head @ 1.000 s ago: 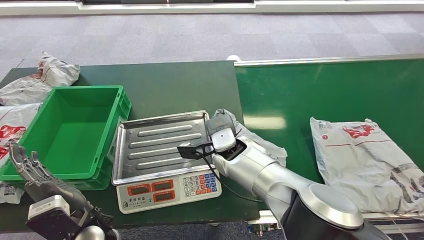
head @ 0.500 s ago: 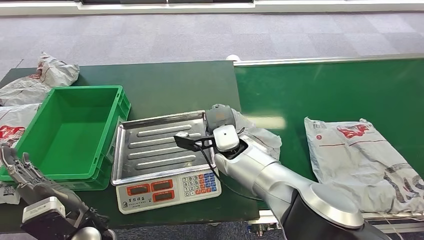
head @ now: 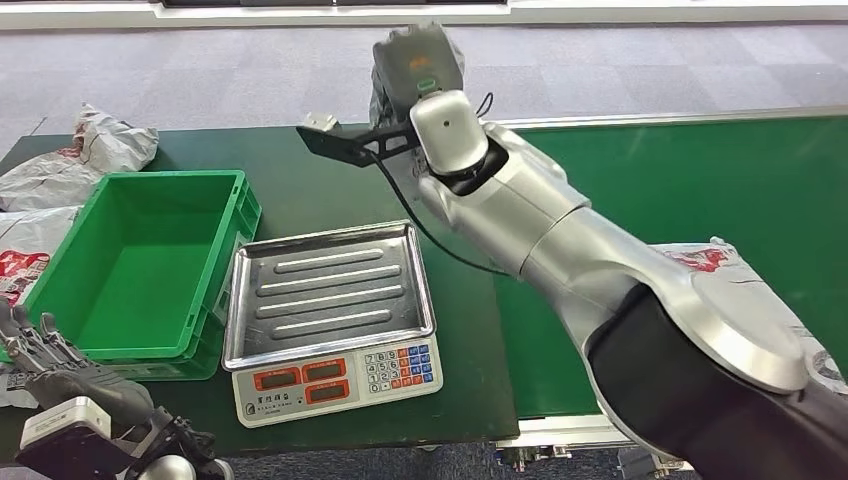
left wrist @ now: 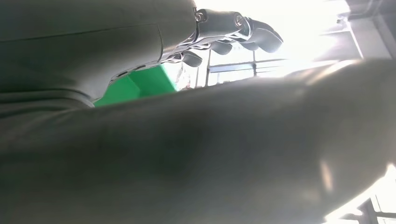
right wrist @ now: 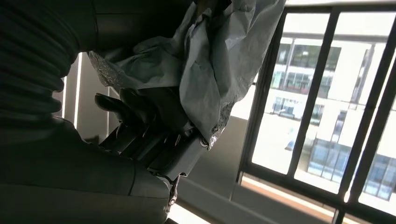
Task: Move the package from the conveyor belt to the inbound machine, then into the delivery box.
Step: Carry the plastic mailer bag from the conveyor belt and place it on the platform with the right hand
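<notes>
Right hand (head: 418, 62): raised high above the far edge of the desk; fingers (right wrist: 140, 109) wrapped around a crumpled grey package (right wrist: 210, 65); in the head view the hand is seen from behind, with the package mostly hidden behind it

Package: held in the air in the right hand, clear of belt, scale and crate; grey plastic bunched and creased, a loose edge hanging past the fingers in the right wrist view

Left hand (head: 50, 355): low at the near-left corner of the head view, beside the near-left corner of the green crate; fingers apart and holding nothing; fingertips slightly curled in the left wrist view (left wrist: 233, 32)

Inbound machine: an electronic scale (head: 335, 375) with a steel tray (head: 330, 290) on top, red displays and a keypad on the front; sits on the desk between crate and belt

Delivery box: green plastic crate (head: 140, 265) on the desk, just left of the scale, almost touching the tray

Conveyor belt (head: 650, 185): green, right of the desk; a second white mailer bag (head: 715, 255) with red print lies on it, largely hidden by the right arm

Desk (head: 330, 170): dark green; more white mailer bags (head: 70, 165) piled at its left end beyond the crate
</notes>
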